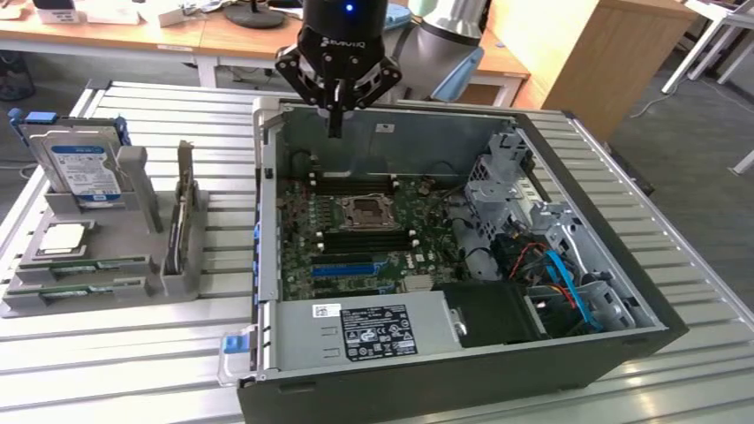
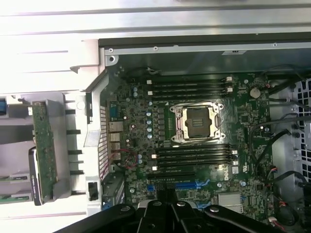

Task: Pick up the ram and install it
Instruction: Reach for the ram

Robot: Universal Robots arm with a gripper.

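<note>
Gripper (image 1: 335,126) hangs shut, empty, above the far wall of the case (image 1: 412,146) in the exterior view; the ram (image 1: 94,264) lies in the grey holder (image 1: 136,190), well apart. Wrist view: motherboard (image 2: 243,111) below it. Pick-up looks unstarted; grasping needs jaws opened over the holder.

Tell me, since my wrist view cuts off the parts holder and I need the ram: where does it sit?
Observer: In the exterior view the ram sits at the near end of the grey holder, at that view's left of the open case.
Operator: Is the pincer carrying anything?
Observer: No. The pincer is shut and empty, hanging over the case's interior near its far wall.
Operator: What else is in the holder?
Observer: A hard drive stands upright at its far end.
</note>
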